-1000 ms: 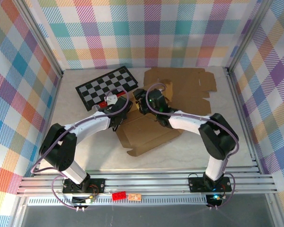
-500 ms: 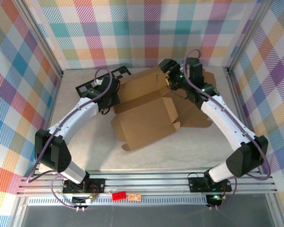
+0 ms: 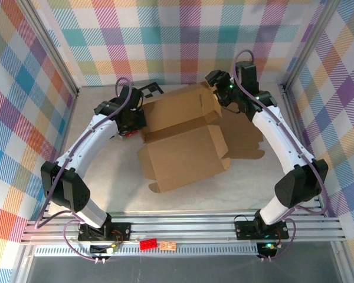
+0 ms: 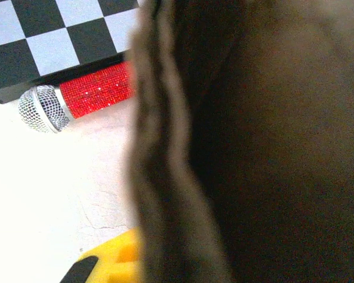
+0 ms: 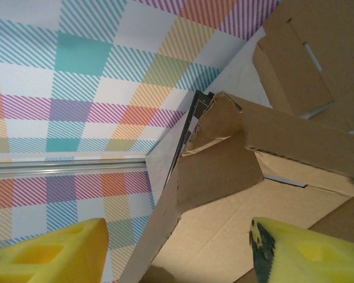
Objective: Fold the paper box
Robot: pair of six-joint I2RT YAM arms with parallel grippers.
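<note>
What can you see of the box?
The box is plain brown cardboard, half folded. A wide panel lies on the table and a far wall stands tilted up, with loose side flaps and a ragged far-right corner. The left gripper pinches its left edge; the right gripper, open, straddles that corner.

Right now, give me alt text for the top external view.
A brown paper box stands half-opened, the left gripper at its left edge and the right gripper at its far right corner. A flat cardboard sheet lies to its right.
</note>
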